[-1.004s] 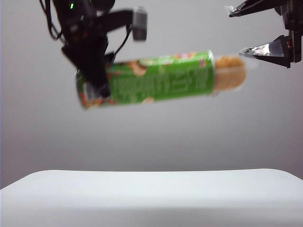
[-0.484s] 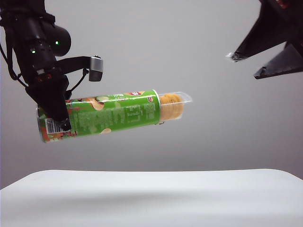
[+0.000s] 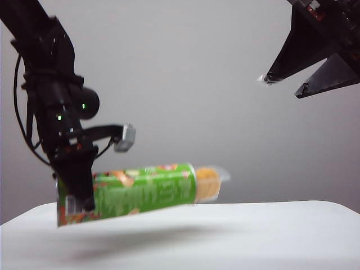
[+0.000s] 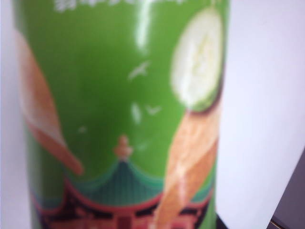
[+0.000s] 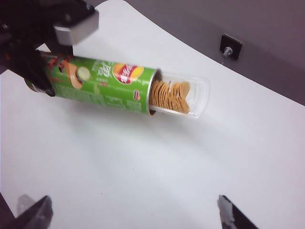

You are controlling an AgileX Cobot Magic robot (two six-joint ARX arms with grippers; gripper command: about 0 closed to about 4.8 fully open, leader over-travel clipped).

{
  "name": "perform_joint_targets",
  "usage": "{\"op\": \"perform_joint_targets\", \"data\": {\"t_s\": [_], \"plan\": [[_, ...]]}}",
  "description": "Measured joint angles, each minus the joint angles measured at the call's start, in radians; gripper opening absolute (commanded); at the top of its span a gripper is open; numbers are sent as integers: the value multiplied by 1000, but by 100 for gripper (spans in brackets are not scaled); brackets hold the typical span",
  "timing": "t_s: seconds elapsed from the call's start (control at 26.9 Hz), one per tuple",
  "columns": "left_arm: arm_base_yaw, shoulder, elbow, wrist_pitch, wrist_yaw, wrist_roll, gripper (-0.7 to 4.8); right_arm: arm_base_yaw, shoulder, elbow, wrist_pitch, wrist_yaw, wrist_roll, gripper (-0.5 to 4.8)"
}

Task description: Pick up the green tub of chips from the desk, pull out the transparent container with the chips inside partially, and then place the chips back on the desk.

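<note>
While the green tub of chips [image 3: 143, 192] hangs nearly level just above the desk [image 3: 236, 236], I grip it at its closed end with my left gripper [image 3: 76, 194] — jaws clamped on the can, which fills the left wrist view. From the open end, the transparent container [image 5: 188, 95] sticks out partway, with the chips [image 5: 169, 95] stacked inside it. My right gripper [image 3: 284, 84] is high up at the right, well apart from the can — its jaws spread wide, holding nothing.
</note>
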Motion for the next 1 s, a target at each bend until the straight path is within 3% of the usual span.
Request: {"op": "perform_joint_targets", "data": {"t_s": [0.19, 0.56, 0.82, 1.0], "plan": [[-16, 27, -26, 27, -31, -33, 183, 0, 0, 0, 0, 0, 3, 479], [-51, 26, -154, 212, -99, -31, 189, 0, 5, 0, -1, 0, 3, 479], [-53, 19, -187, 246, -122, -48, 479, 0, 17, 0, -14, 0, 3, 479], [-51, 15, -190, 251, -135, -94, 479, 0, 27, 0, -14, 0, 3, 479]]}}
